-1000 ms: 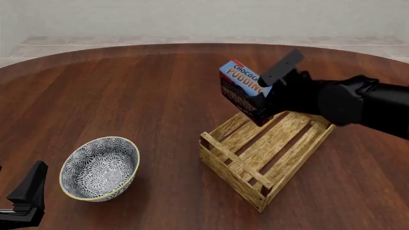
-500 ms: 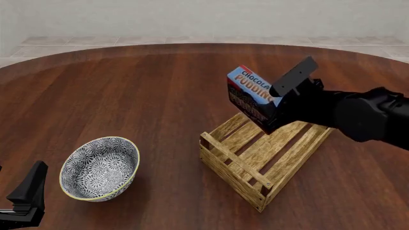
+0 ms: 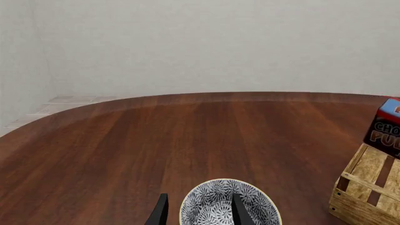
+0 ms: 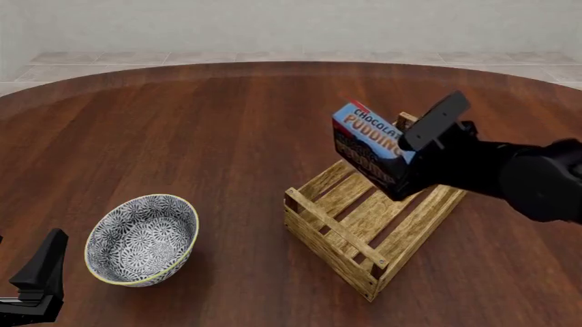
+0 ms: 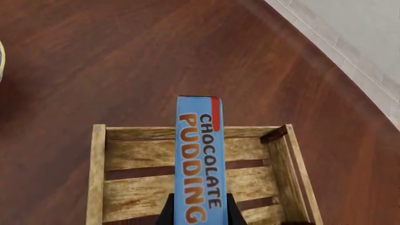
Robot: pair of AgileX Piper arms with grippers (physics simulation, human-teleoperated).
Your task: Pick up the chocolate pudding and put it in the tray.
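Over the far half of the tray, the right gripper holds the chocolate pudding in the air, jaws clamped on the carton's two broad faces near one end. Carton is tilted, blue lettered face up toward the front camera, dark front face toward the tabletop's left edge. It hangs clear above the slats, not touching them as far as I can tell. Judgement: held high and lined up crosswise to the tray so it can be lowered between the rails without clipping a corner post; right wrist view shows the pudding running straight across the tray's middle, which fits that.

The tray sits right of centre on the tabletop, skewed to the near edge, nothing inside it yet.

The left gripper rests at the near left corner, out of the way, probably parked since one arm is enough. Its jaws stand moderately apart, holding nothing; the left wrist view shows the bowl just beyond the fingertips.

Counts: one pudding carton, one tray, one patterned bowl, two grippers.
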